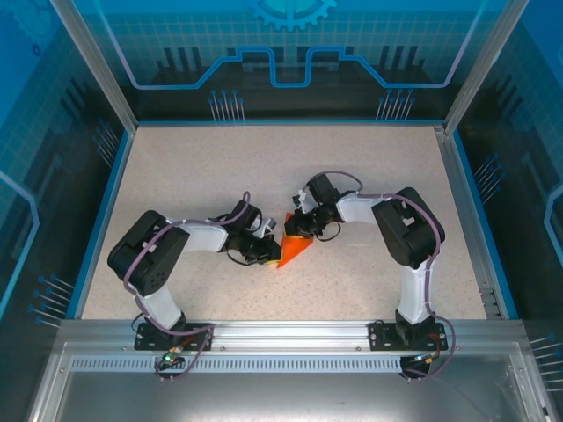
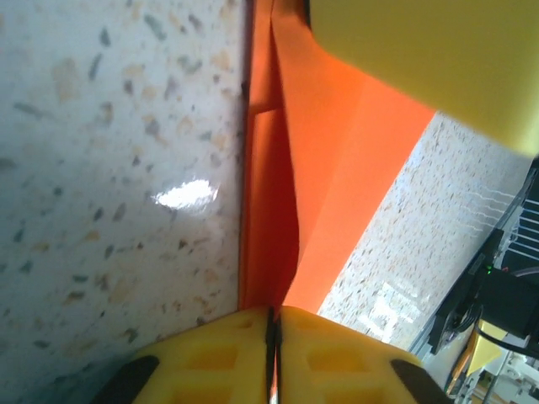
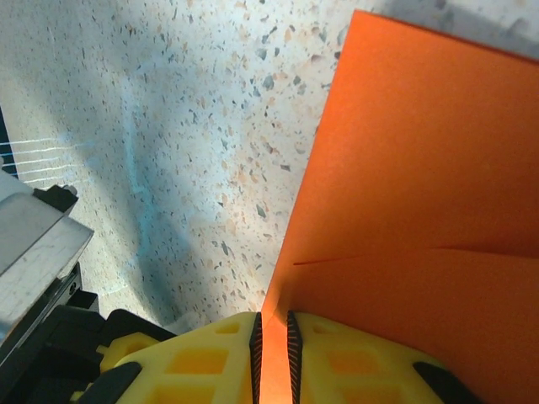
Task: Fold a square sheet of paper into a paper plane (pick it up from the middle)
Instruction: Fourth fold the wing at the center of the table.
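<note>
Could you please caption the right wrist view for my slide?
Right gripper pinches an edge of the orange paper, speckled table behind.

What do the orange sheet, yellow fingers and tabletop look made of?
The square sheet of paper: thin matte paper, crisply creased. The left gripper's fingers: matte yellow moulded plastic or rubber, recessed pockets. The tabletop: speckled, glossy, maybe laminate; it shows glare.

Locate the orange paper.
In the top view the folded orange paper lies near the centre of the table, held by the left gripper on its left and the right gripper on its far side.
</note>
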You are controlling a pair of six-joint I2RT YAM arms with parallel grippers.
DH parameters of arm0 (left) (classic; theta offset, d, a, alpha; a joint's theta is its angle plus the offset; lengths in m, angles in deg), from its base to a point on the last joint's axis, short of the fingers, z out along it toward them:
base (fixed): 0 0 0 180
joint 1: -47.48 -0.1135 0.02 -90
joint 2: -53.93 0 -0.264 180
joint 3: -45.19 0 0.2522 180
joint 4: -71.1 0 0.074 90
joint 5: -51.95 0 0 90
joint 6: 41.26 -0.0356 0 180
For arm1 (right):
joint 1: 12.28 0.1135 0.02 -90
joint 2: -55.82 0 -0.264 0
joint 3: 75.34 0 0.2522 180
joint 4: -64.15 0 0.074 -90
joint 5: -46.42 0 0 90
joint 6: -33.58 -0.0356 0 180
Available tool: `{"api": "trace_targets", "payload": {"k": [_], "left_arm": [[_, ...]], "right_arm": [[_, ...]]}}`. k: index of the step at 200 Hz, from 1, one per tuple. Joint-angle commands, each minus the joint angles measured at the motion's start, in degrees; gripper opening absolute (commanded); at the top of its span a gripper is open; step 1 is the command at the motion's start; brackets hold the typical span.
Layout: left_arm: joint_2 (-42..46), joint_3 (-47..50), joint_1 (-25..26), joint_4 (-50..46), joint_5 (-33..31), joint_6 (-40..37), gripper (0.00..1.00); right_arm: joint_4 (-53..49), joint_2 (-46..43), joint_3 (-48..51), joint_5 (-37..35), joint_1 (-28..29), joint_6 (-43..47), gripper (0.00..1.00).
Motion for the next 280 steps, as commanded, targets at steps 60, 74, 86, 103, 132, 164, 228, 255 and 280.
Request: {"api": "trace_targets", "payload": {"k": [60,74,86,103,132,164,228,255,280], "left_arm": [[-0.8,3.6,0.0,0.1,1.7,0.7,0.02],[0.3,3.8,0.0,-0.2,1.5,0.6,0.09],[1.9,4.1,0.1,-0.3,1.3,0.7,0.12],[4.1,4.0,0.1,-0.9,0.6,1.0,0.16],[6.7,4.2,0.1,0.1,-0.7,2.2,0.2],[6.9,3.8,0.1,2.0,-1.1,3.5,0.2],[3.8,3.8,0.1,2.0,-0.6,2.9,0.05],[1.9,4.5,0.1,0.9,-0.7,2.2,0.02],[0.5,5.1,0.0,0.3,-1.5,2.2,0.01]], "right_arm": [[-4.8,2.1,0.4,-3.0,-0.4,2.8,0.19],[-4.7,2.2,0.7,-3.2,-0.3,2.8,0.19],[-4.7,2.4,0.7,-3.3,-0.3,2.9,0.19],[-4.9,2.6,0.7,-3.4,-0.3,3.1,0.19],[-5.5,2.9,0.7,-3.7,-0.2,3.6,0.19],[-5.6,3.1,0.5,-3.6,-0.2,3.8,0.19],[-6.0,3.2,0.4,-3.7,-0.2,3.8,0.19],[-6.1,2.8,0.4,-3.8,-0.1,3.8,0.19],[-6.0,3.0,0.5,-4.1,-0.1,3.7,0.19]]}}
